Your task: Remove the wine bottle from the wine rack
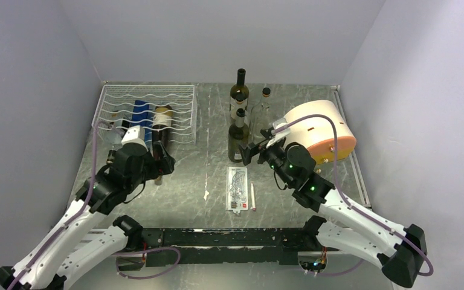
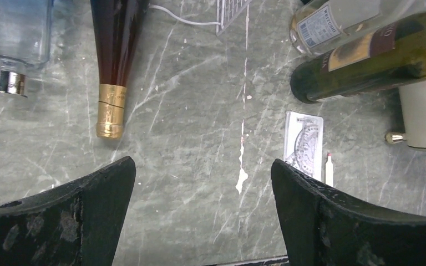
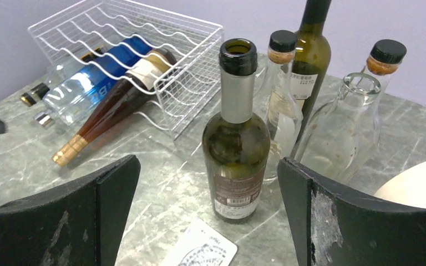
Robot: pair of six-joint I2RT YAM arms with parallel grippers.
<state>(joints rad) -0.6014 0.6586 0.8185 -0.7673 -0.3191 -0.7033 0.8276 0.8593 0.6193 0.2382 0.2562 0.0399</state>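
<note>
- Both the left pincer and the right pincer are wide apart, holding nothing.
- The wine bottle lies in the wine rack, gold neck sticking out over the surface.

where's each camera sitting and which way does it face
Top external: above, behind the arms, looking down on the table; left gripper and right gripper show.
Left wrist: on the left arm, looking down at the brown bottle's neck; own fingers below.
Right wrist: on the right arm, facing standing bottles and the wine rack; own fingers below.
Shared: both wrist views show the brown bottle.
</note>
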